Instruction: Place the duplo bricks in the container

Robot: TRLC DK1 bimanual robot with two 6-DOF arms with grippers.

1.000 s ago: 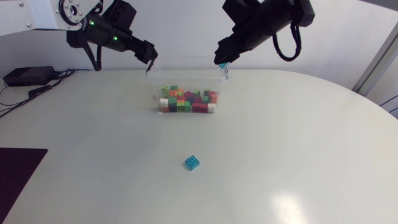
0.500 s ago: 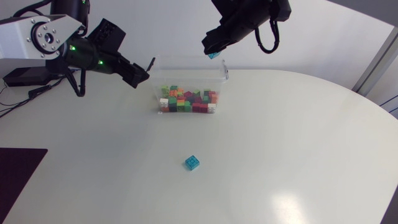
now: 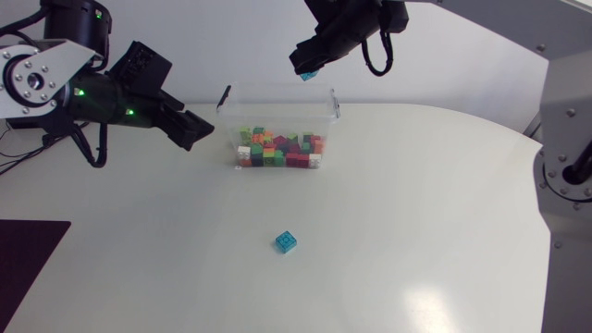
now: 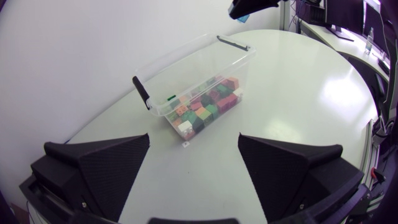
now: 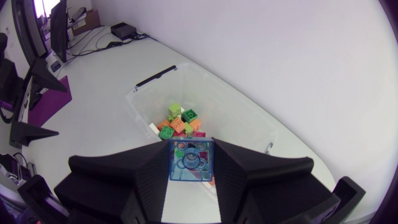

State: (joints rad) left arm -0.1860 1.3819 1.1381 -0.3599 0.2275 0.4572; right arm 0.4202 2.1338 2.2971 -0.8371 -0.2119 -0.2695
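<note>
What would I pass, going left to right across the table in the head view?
Dark mat → left gripper → container. The loose blue brick and the right gripper fall within the container's span, so they are left out.

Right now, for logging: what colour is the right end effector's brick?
Translucent blue brick; right wrist view.

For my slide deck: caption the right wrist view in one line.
Right end effector holds a blue brick over the clear container of coloured bricks.
</note>
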